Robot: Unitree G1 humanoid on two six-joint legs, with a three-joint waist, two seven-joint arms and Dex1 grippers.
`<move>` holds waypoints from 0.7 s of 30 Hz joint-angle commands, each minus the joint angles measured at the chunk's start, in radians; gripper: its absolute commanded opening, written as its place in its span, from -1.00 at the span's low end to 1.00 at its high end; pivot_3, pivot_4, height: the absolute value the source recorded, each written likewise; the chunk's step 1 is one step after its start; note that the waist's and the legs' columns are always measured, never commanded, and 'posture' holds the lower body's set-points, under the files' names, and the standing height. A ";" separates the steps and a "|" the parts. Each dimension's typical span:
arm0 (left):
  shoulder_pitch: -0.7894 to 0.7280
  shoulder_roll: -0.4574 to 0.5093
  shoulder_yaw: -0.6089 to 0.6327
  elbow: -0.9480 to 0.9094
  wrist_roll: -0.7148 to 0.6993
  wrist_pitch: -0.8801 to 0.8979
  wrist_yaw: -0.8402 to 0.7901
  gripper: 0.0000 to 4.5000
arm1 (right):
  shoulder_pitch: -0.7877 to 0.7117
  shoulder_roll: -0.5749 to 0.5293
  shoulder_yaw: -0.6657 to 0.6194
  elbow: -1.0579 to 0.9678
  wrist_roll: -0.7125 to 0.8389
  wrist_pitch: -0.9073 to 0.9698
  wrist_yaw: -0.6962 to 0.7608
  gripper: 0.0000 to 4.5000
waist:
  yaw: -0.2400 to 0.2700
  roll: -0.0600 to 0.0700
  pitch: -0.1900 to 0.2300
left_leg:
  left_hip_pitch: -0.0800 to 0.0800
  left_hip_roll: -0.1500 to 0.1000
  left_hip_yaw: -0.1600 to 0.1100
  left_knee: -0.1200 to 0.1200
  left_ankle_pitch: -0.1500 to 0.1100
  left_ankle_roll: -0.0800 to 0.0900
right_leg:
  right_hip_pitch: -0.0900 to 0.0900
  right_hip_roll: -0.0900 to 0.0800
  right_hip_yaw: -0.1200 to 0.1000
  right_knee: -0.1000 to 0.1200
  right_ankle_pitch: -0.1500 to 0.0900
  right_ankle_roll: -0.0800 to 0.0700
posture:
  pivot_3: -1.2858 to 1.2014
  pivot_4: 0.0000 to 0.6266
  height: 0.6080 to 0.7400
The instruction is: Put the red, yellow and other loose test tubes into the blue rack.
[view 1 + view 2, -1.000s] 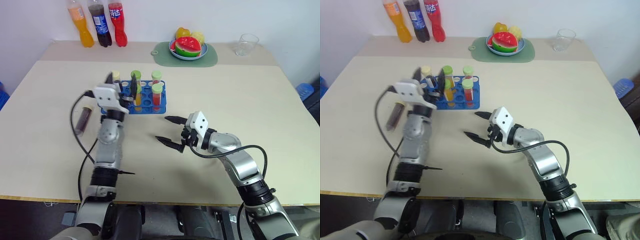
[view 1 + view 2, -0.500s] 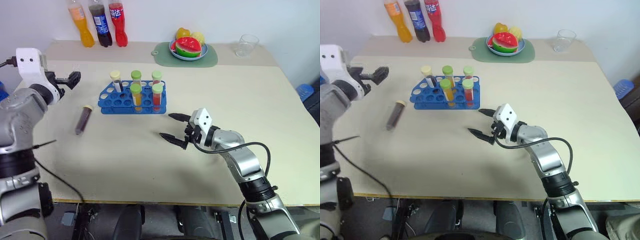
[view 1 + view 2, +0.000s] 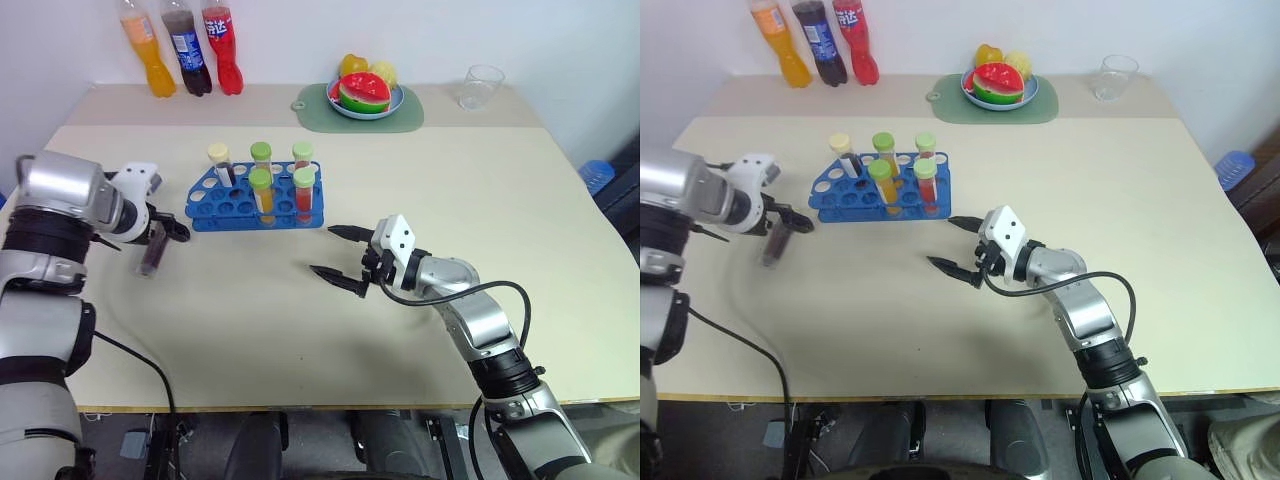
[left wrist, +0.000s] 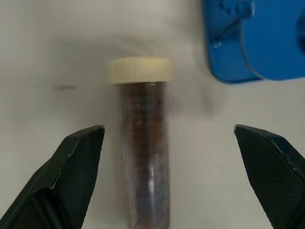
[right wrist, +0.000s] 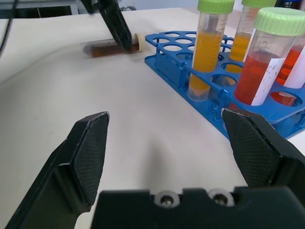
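While the left gripper (image 4: pixel 167 138) hangs over the left side of the beige worktop (image 3: pixel 520 220), its black fingers (image 4: pixel 78 152) stand spread wide, one on each side of the loose brown tube (image 4: pixel 143 157) and not touching it. That tube, clear plastic with dark brown liquid and a ribbed cream cap, lies flat on the worktop just left of the blue rack (image 3: pixel 225 195), cap end nearest the rack's corner.

Right of it the rack, glossy blue plastic with rows of round holes, holds five tubes upright: a cream-capped one (image 3: pixel 219 160) at the back left, a green-capped yellow-orange tube (image 3: pixel 263 190) and a green-capped red tube (image 3: pixel 304 190) at the front, and two more green-capped ones behind them. Several holes on the rack's left half are unfilled.

Further right, the right gripper (image 3: pixel 338 256) is held low over the middle of the worktop, its pointed fingers released and parted, aimed toward the rack with nothing between them.

Along the back edge stand three soda bottles (image 3: pixel 180 50), orange, dark and red; a green mat (image 3: pixel 405 115) carries a plate of fruit (image 3: pixel 362 92), and a clear glass cup (image 3: pixel 482 86) stands at the far right.
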 commanded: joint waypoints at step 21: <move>0.420 -0.239 0.585 -0.642 0.061 -1.015 0.383 -0.67 | 0.026 0.001 0.000 -0.070 -0.005 0.001 -0.022 0.86 | 0.022 -0.001 -0.001 | -0.008 -0.002 0.004 0.001 0.003 -0.006 | -0.009 -0.008 0.000 0.001 0.001 0.001 | 0.03 -0.52 0.91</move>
